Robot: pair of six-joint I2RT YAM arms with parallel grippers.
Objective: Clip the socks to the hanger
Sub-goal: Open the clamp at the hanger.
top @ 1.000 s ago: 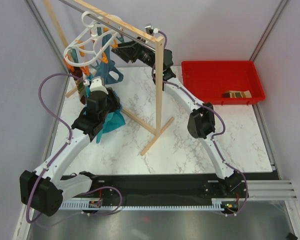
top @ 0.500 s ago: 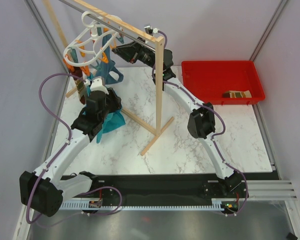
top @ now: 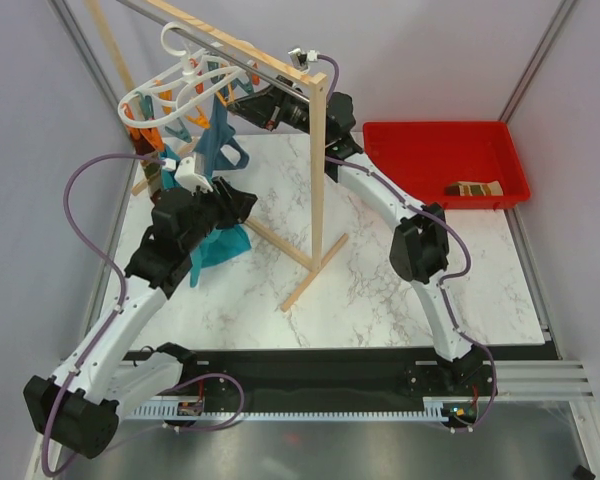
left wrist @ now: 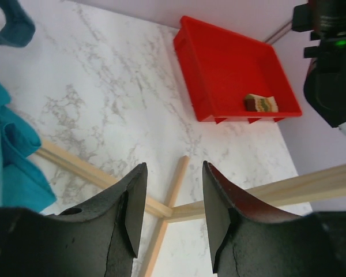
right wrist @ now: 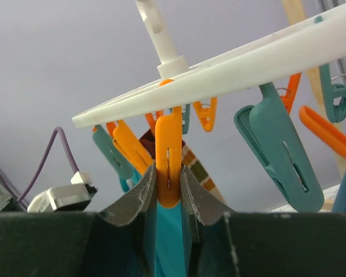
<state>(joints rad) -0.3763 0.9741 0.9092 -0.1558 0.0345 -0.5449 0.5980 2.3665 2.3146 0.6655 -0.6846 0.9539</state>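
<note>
Top view: the hanger point(top: 155, 95) has tipped since a second ago, pulled by the right gripper point(top: 236, 100) under it. The left gripper point(top: 245, 200) has swung away. A sock point(top: 472, 188) lies in the tray point(top: 420, 135), well right of both.

Left wrist: the jaws are half apart and empty, with the rack point(left wrist: 311, 184) beyond.

Right wrist: the jaws have closed on an orange clip point(right wrist: 168, 156), probably to open it. The hung sock point(right wrist: 196, 164) is just behind, and teal cloth point(right wrist: 167, 248) hangs well beyond the jaws.
</note>
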